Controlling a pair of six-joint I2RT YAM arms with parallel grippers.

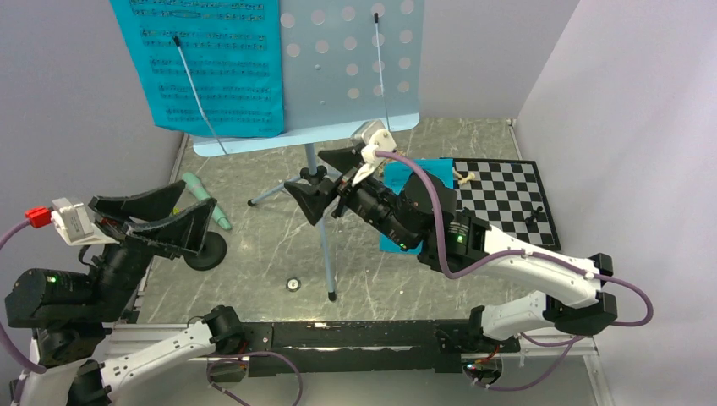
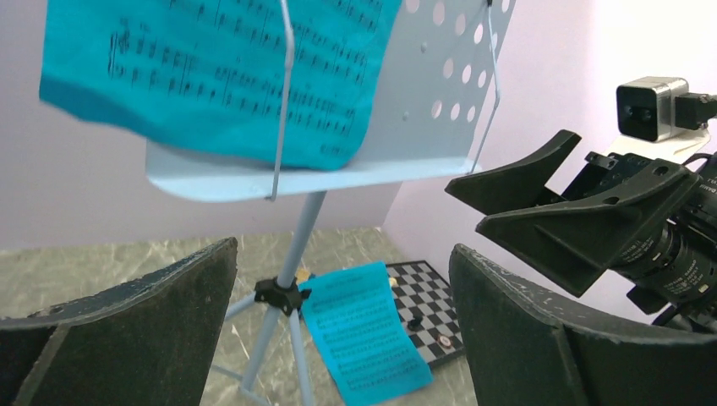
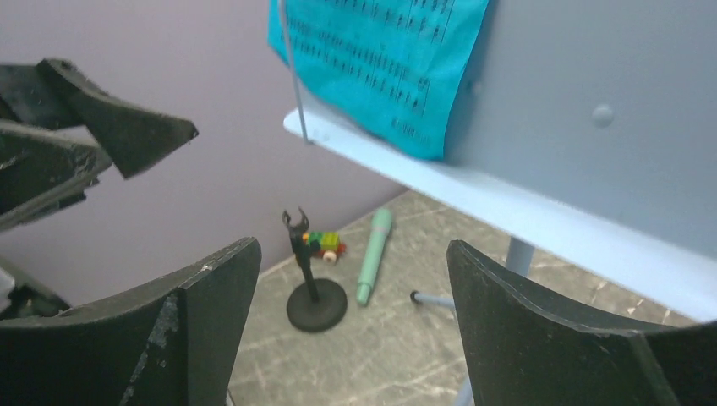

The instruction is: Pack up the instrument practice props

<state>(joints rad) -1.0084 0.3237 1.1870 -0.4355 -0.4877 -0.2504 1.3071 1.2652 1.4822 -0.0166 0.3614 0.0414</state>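
One music stand (image 1: 351, 76), with two wire page holders (image 1: 196, 89) on its tray. Two music sheets (image 1: 211, 68); the second sheet (image 2: 363, 338) lies flat. One microphone (image 1: 206, 200). One microphone stand (image 3: 316, 303). One chessboard (image 1: 507, 199). Chess pieces: two show from above, one pale piece (image 1: 462, 176) and one dark piece (image 1: 539, 211); any others too small to count. One small clump of coloured toys (image 3: 324, 244), can't tell if it's one or several. One small round disc (image 1: 293, 284). One table (image 1: 262, 254). Two arms (image 1: 541, 271), two tools: left tool (image 2: 342, 254), right tool (image 3: 353, 245).
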